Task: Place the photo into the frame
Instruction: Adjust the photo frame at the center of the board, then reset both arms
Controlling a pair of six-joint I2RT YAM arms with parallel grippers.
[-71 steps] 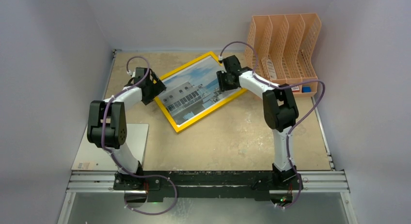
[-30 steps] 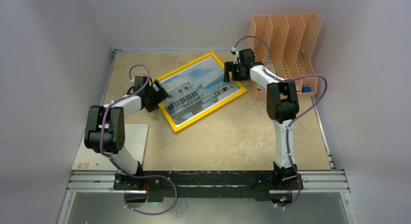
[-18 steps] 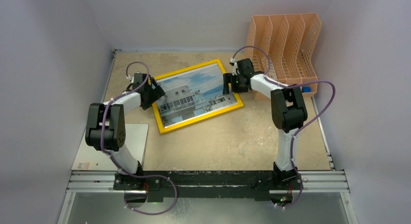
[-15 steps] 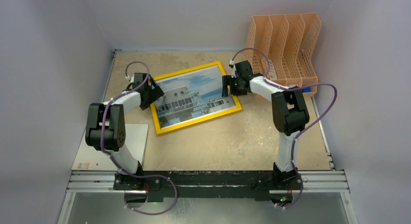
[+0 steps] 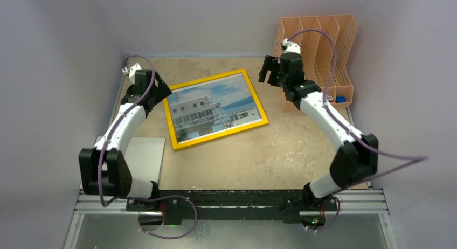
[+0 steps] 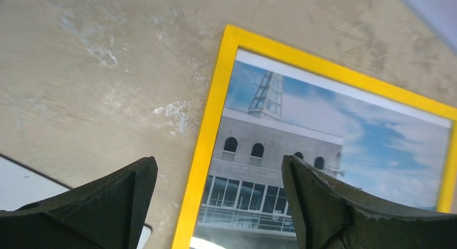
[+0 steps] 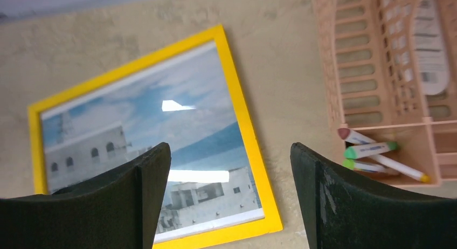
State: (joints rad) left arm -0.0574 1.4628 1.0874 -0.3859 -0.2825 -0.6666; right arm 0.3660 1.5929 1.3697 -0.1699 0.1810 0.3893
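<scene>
Flat on the table [image 5: 280,157], left of centre and nearer the far edge than the near one: the frame [image 5: 220,136], yellow face up, skewed a little against the table edges. Inside its border, face up: the photo [image 5: 213,106], looking fully seated as far as visible. Judged done or very nearly. Raised over the frame's far-left corner: the left gripper [image 6: 216,161], fingers spread wide, nothing between them, no contact. Just off the far-right corner, between frame and peach file rack [image 5: 318,44]: the right gripper [image 7: 230,152], fingers likewise spread, empty, clear of the surface. Risks from here: dipping either arm while pulling away and clipping the yellow edge, enough to slide or spin the frame; with fingers this wide, more to snag. Swinging the right arm or its loose cable into the rack at the far-right corner, rattling the markers [image 7: 372,152] in it. Backing not visible, underside hidden; if unlocked, any lift or tilt likely to let the photo slip out. Going by the glare patch on the picture, probably glazed; pressing down there liable to mark or crack it. Near the left arm by the near-left corner: grey-white panel [image 5: 141,154], easy to drag along.
</scene>
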